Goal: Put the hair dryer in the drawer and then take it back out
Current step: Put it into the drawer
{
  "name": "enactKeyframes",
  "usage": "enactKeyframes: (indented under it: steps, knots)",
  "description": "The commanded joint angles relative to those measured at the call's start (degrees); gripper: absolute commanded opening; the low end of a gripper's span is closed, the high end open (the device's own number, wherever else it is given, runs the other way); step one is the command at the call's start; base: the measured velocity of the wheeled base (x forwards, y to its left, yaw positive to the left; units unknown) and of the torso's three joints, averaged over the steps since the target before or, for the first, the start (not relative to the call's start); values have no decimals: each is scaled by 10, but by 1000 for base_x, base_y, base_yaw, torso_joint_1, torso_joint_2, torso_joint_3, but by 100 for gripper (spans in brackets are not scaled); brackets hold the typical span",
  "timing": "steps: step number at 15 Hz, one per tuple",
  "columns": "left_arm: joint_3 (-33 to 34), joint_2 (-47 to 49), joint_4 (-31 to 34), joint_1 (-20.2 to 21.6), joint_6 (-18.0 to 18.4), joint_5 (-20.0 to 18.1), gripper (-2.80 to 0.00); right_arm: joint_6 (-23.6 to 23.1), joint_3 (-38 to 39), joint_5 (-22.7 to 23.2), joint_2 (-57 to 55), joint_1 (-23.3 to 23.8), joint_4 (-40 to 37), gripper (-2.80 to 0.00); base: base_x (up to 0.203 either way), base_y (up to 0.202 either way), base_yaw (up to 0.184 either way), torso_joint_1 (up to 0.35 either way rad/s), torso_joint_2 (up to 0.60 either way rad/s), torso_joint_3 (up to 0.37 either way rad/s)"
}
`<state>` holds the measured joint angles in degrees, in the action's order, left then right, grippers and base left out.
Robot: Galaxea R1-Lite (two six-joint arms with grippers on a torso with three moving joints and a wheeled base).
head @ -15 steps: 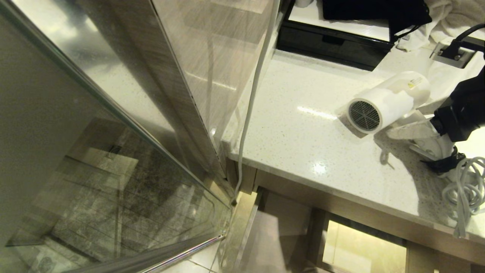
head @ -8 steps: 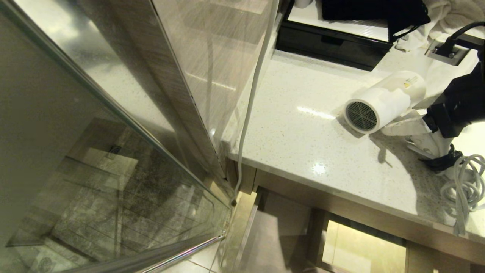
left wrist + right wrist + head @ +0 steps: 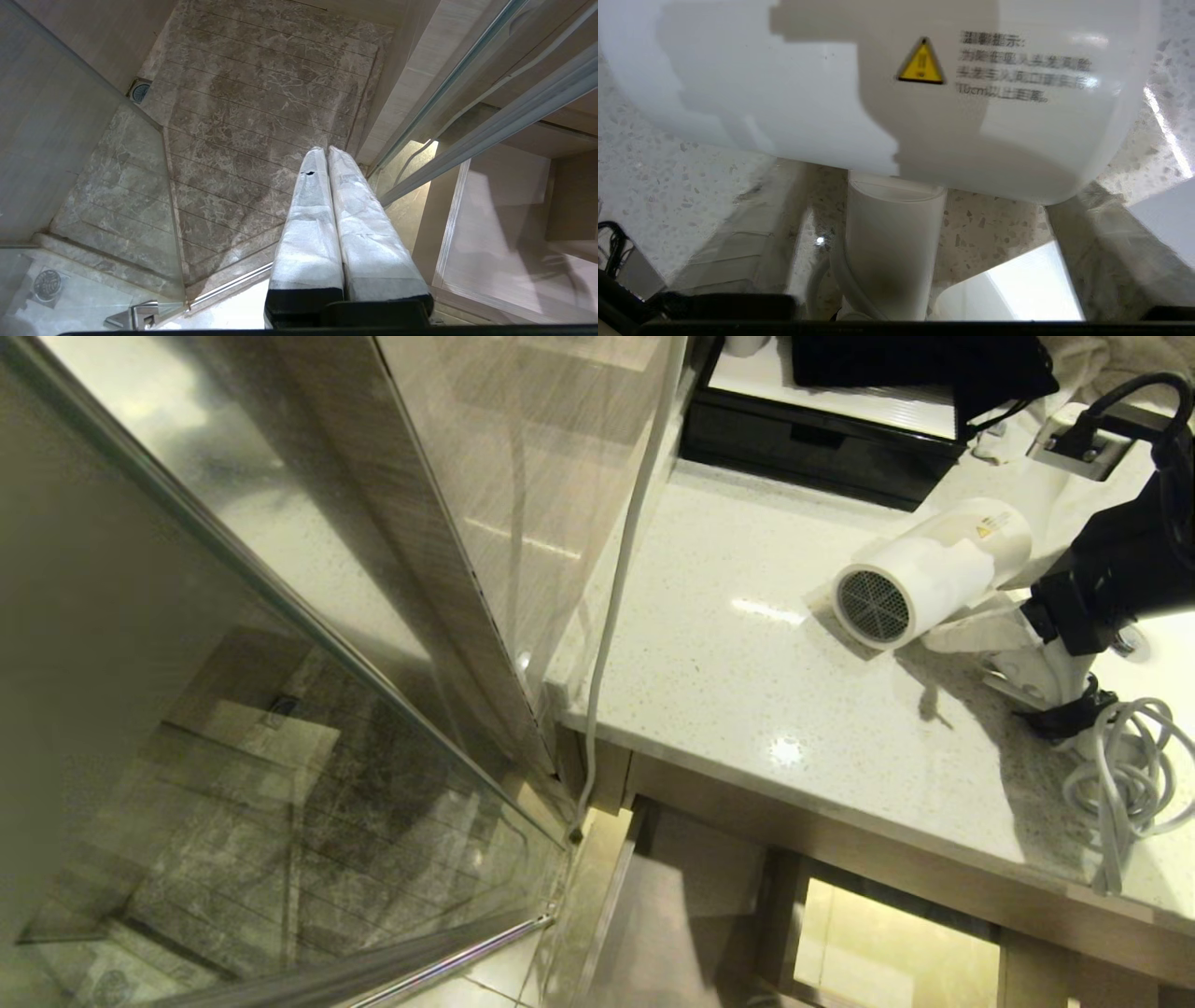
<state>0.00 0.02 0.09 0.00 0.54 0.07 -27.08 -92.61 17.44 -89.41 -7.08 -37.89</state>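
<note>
Hair dryer [image 3: 929, 577] lies on its side on the speckled desk [image 3: 747, 709], at about 2 o'clock in head view, grille facing the front edge. Right claw [image 3: 896, 242] spread wide — fingers [image 3: 738, 242] either side of the handle, not touching. Cord coil [image 3: 1125, 775] by the desk edge. Left claw [image 3: 327, 154] pressed together, empty, over the shower floor [image 3: 243, 116].

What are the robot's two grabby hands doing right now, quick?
Left gripper: jaws closed, holding nothing, hanging over the shower floor.
Right gripper: jaws open wide on either side of the hair dryer handle, not squeezing it.
</note>
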Motion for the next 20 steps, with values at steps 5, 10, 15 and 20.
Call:
enactKeyframes:
  steps: [5, 10, 15, 20]
  knots:
    - [0, 0, 0, 0, 0, 0, -280, -30, 4, -11, -4, -4, -9, -280, 0, 0, 0, 0, 0, 0]
    - [0, 0, 0, 0, 0, 0, -280, -23, -9, -15, 19, -3, -34, -280, 0, 0, 0, 0, 0, 0]
    - [0, 0, 0, 0, 0, 0, -280, 21, -8, -15, 64, 13, -40, -280, 0, 0, 0, 0, 0, 0]
    - [0, 0, 0, 0, 0, 0, -280, 44, 1, -26, 120, 59, -47, -280, 0, 0, 0, 0, 0, 0]
